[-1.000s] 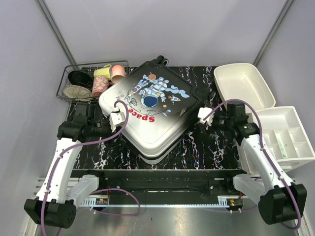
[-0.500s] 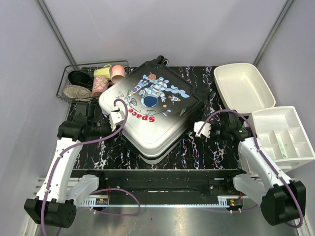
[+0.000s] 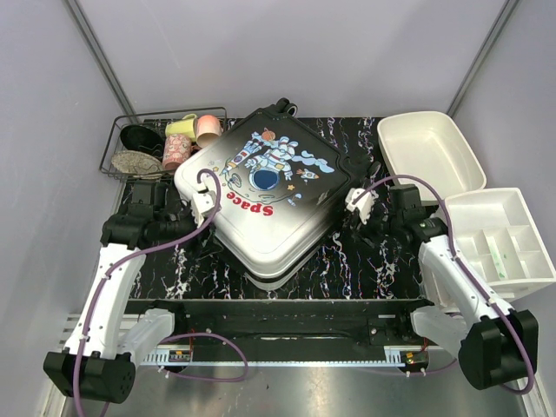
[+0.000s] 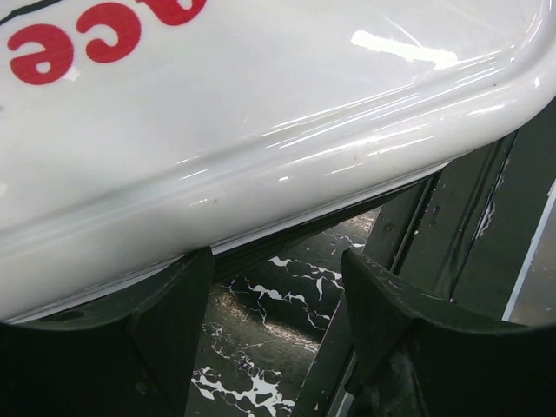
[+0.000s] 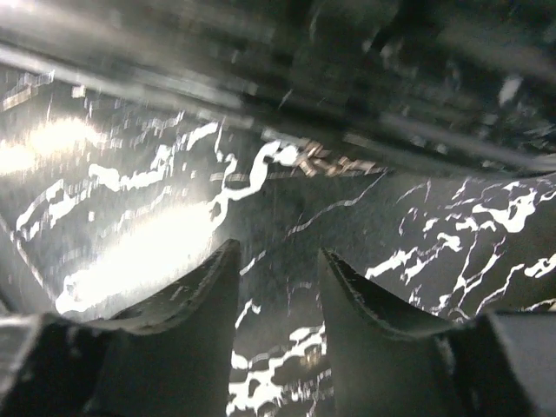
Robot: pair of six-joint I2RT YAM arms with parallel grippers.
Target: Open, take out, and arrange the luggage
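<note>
The luggage [image 3: 278,187] lies flat and closed, set diagonally on the black marbled mat, with its astronaut print and red "Space" facing up. My left gripper [image 3: 211,215] is at its left edge, open. In the left wrist view the white shell rim [image 4: 261,130] fills the top, and the left gripper [image 4: 276,261] has one finger [image 4: 165,321] tucked right under that rim, with only mat between the jaws. My right gripper [image 3: 349,207] hovers at the luggage's right corner, open and empty. In the right wrist view this gripper [image 5: 278,254] is over the mat, below the blurred dark side of the luggage [image 5: 347,78].
A black wire basket [image 3: 117,148] with cups and bowls stands at the back left. A white bin [image 3: 430,152] sits at the back right, with a divided white tray [image 3: 499,243] in front of it. A black rail [image 3: 278,314] runs along the near edge of the mat.
The right gripper dipped toward the near right of the luggage, and is now lower, by its right corner. The left gripper stayed at the left edge.
</note>
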